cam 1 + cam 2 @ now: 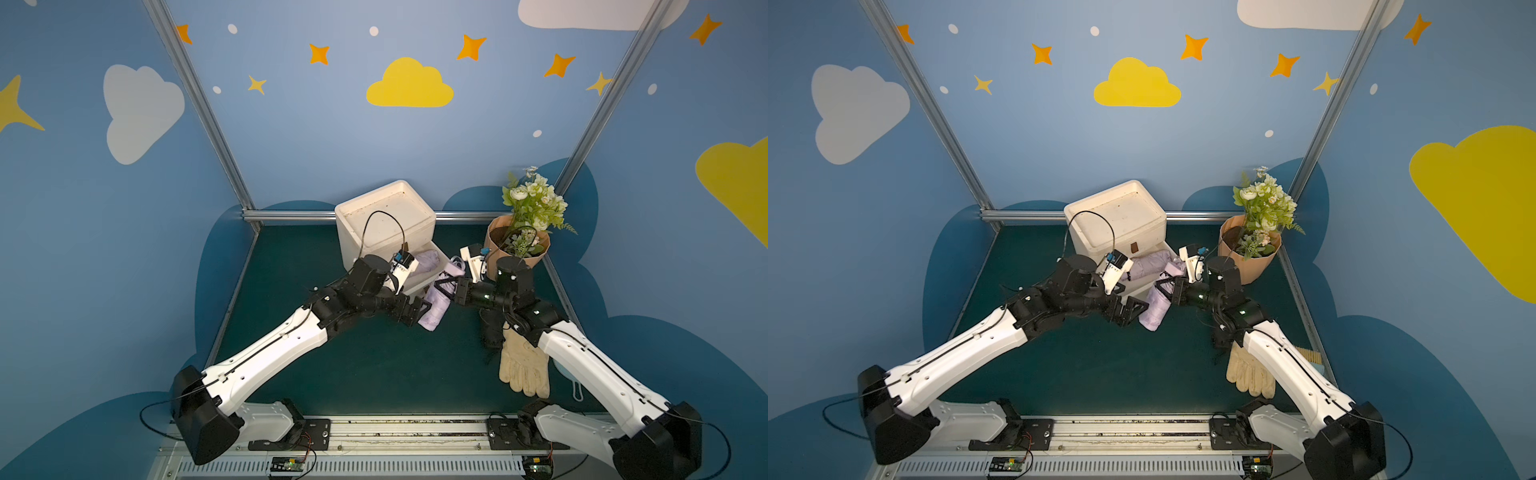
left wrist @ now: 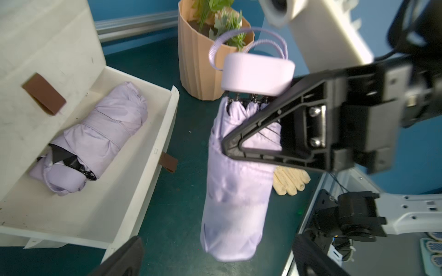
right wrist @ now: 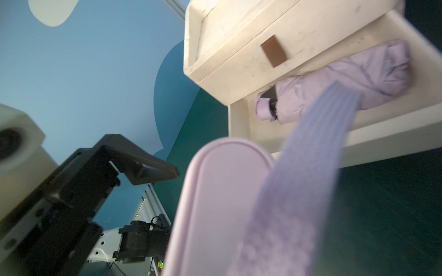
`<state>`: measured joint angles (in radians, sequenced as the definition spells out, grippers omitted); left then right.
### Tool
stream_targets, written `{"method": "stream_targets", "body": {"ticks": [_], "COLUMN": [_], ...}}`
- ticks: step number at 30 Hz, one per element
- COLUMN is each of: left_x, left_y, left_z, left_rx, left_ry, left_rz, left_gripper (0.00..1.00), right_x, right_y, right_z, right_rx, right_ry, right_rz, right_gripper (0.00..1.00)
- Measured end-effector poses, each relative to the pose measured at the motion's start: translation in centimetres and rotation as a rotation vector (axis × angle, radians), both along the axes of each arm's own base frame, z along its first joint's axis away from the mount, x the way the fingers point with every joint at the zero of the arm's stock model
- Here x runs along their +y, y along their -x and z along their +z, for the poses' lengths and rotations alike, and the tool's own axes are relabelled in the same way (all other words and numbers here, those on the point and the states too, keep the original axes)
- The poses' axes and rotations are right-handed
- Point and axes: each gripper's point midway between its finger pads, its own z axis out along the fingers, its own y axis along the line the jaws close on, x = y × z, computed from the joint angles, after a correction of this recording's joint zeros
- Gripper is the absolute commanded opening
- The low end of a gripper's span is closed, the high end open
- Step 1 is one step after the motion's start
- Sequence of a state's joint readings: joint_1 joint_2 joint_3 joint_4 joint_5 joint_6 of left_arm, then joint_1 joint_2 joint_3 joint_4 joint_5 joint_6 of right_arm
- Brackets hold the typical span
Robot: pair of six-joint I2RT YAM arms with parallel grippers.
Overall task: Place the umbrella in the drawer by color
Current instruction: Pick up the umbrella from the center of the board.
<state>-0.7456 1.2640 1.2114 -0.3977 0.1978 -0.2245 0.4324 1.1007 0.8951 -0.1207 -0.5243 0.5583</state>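
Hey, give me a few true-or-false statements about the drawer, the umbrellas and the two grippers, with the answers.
1. The drawer is open. True.
2. The drawer is empty. False: a lilac umbrella lies in it.
3. The right gripper grips a second umbrella. True.
4. The left gripper is clamped on that second umbrella. False: its jaws stand open.
5. The glove lies in the drawer. False: it lies on the table, by the right arm.
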Motion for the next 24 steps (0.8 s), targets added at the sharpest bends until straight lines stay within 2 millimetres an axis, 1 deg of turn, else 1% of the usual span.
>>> {"method": "stream_targets", "body": {"ticks": [3, 4, 5, 7, 10, 12, 15, 17, 22, 24], "left_x": [1.5, 1.7, 2.0, 1.9, 0.9, 0.1, -1.1, -1.8, -3.7, -4.3], "left_y": [0.0, 0.1, 0.2, 0.6, 1.7, 2.2, 2.7, 2.9, 4.5, 5.3], "left_z": [2.7, 3.3, 3.8, 4.2, 4.2, 4.1, 4.0, 3.7, 3.0, 2.8], "left_rx": [-0.017, -0.020, -0.020, -0.008, 0.032, 0.063, 0.107, 0.137, 0.190, 0.204], "left_ry": [0.103, 0.133, 0.162, 0.209, 0.262, 0.296, 0.346, 0.365, 0.383, 0.384], "left_rz": [-0.028, -0.043, -0.061, -0.109, -0.207, -0.272, -0.355, -0.399, -0.506, -0.539], "left_gripper": [1.00, 1.00, 1.00, 1.00, 1.00, 1.00, 1.00, 1.00, 1.00, 0.98], "right_x": [-2.3, -2.7, -2.9, -2.7, -2.0, -1.6, -1.3, -1.0, -0.1, 0.3], "right_y": [-0.6, -0.6, -0.4, 0.2, 1.7, 2.8, 4.4, 5.2, 6.6, 7.1], "right_z": [-0.1, -0.1, 0.0, 0.5, 2.0, 3.5, 5.6, 6.5, 7.9, 8.3], "right_rx": [-0.007, -0.009, -0.008, -0.010, -0.040, -0.082, -0.150, -0.176, -0.209, -0.218], "right_ry": [-0.022, -0.031, -0.045, -0.075, -0.126, -0.159, -0.203, -0.224, -0.263, -0.274], "right_rz": [-0.019, -0.015, -0.001, 0.049, 0.145, 0.204, 0.280, 0.318, 0.395, 0.424], "right_gripper": [0.08, 0.08, 0.08, 0.08, 0.08, 0.08, 0.08, 0.08, 0.08, 0.08]}}
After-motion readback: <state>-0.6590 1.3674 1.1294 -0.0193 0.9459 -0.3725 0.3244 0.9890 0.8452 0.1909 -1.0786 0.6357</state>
